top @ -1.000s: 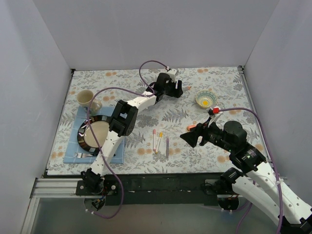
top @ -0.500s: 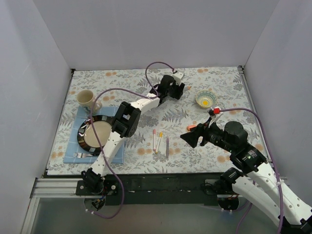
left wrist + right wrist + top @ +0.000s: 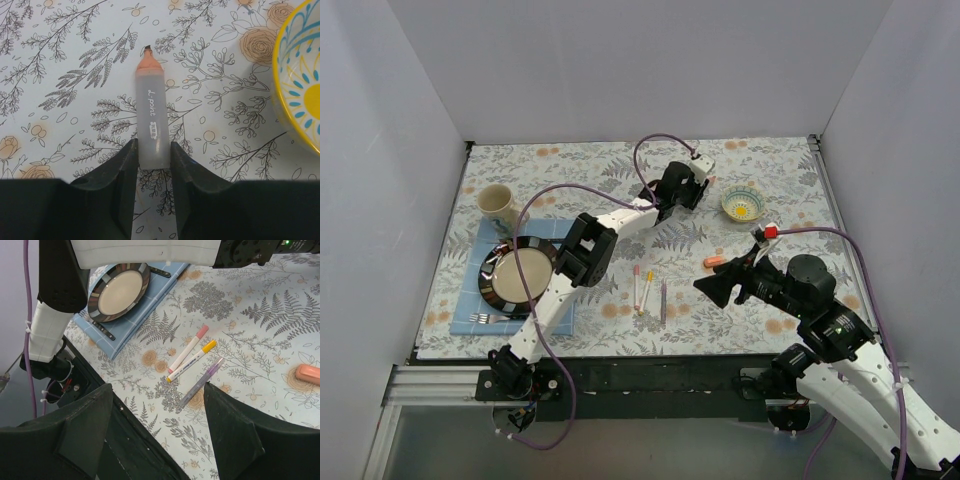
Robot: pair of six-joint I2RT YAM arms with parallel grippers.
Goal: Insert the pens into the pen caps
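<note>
Grasping is the step in hand: the left claw (image 3: 153, 146) clamps the frosted, orange-tipped plastic pen on the floral desk (image 3: 60, 55), the right claw (image 3: 157, 407) gapes empty, and the pen probably needs carrying to its orange cap.

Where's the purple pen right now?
The purple pen lies front centre in the top view, rightmost of three pens, beside the yellow-tipped pen, left of the right hand.

Left arm (image 3: 552, 295) and right arm (image 3: 860, 372): white shells, black joints, black angular fingers (image 3: 85, 425), purple cables (image 3: 660, 145) looping along each.
</note>
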